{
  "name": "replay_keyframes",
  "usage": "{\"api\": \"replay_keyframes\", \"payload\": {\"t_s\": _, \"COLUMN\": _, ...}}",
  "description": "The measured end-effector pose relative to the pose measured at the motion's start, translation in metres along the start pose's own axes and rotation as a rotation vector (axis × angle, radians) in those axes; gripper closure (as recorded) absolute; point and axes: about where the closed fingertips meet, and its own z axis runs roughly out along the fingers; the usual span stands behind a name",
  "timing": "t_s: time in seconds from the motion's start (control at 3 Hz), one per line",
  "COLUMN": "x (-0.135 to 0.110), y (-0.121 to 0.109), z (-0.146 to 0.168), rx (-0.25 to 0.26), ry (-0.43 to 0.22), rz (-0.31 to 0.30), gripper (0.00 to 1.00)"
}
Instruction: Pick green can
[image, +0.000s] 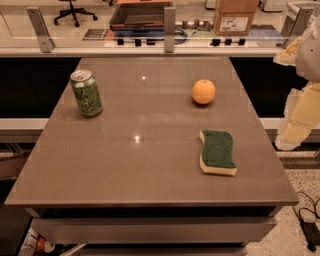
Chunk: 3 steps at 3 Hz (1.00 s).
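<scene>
The green can (86, 93) stands upright on the left side of the brown table (145, 165), with a silver top and pale lettering on its side. My gripper (296, 122) hangs at the far right edge of the view, beyond the table's right edge and well away from the can. It holds nothing that I can see.
An orange (204, 91) sits on the table's right half. A yellow sponge with a green top (217, 152) lies flat in front of it. A glass rail with metal posts (169, 25) runs behind the table. Cables (307, 220) lie on the floor at the lower right.
</scene>
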Motion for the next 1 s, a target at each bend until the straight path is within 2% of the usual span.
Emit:
{"api": "replay_keyframes", "payload": {"t_s": 0.67, "x": -0.001, "y": 0.0, "z": 0.0, "rx": 0.003, "ry": -0.003, "rz": 0.002, "gripper": 0.0}}
{"api": "replay_keyframes", "payload": {"t_s": 1.0, "x": -0.015, "y": -0.001, "z": 0.008, "rx": 0.032, "ry": -0.085, "rz": 0.028, "gripper": 0.0}}
